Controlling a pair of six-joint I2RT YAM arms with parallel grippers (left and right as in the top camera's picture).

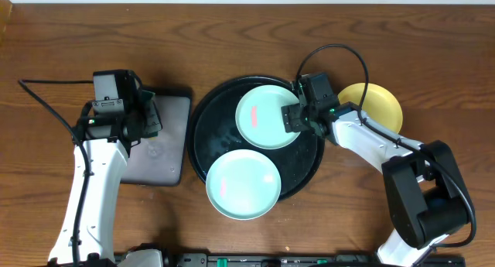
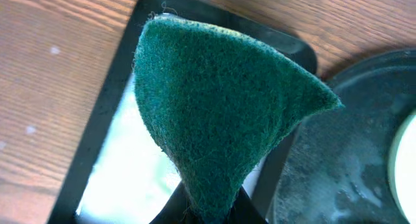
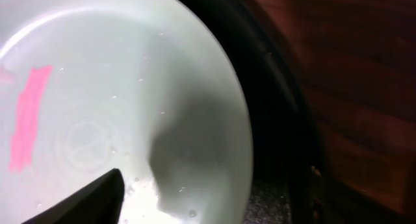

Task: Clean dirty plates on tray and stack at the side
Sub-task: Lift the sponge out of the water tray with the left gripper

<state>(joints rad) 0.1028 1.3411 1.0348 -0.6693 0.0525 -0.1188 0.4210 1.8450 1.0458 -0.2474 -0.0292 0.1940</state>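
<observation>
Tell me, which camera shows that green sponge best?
The left wrist view: the green sponge fills the frame, pinched at its lower end by the left pincer. Overhead, the arm hides most of it; the right wrist view misses it.

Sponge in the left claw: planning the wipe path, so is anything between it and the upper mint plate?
Nothing visible does: only the round tray's rim lies between sponge and upper mint plate. The right claw sits at its far side.

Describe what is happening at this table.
The left gripper pinches a green sponge above the small rectangular tray. The right gripper sits at the edge of the far mint plate on the round black tray; its grip is unclear. A near mint plate overhangs the tray's rim. A yellow plate lies outside the tray.
</observation>
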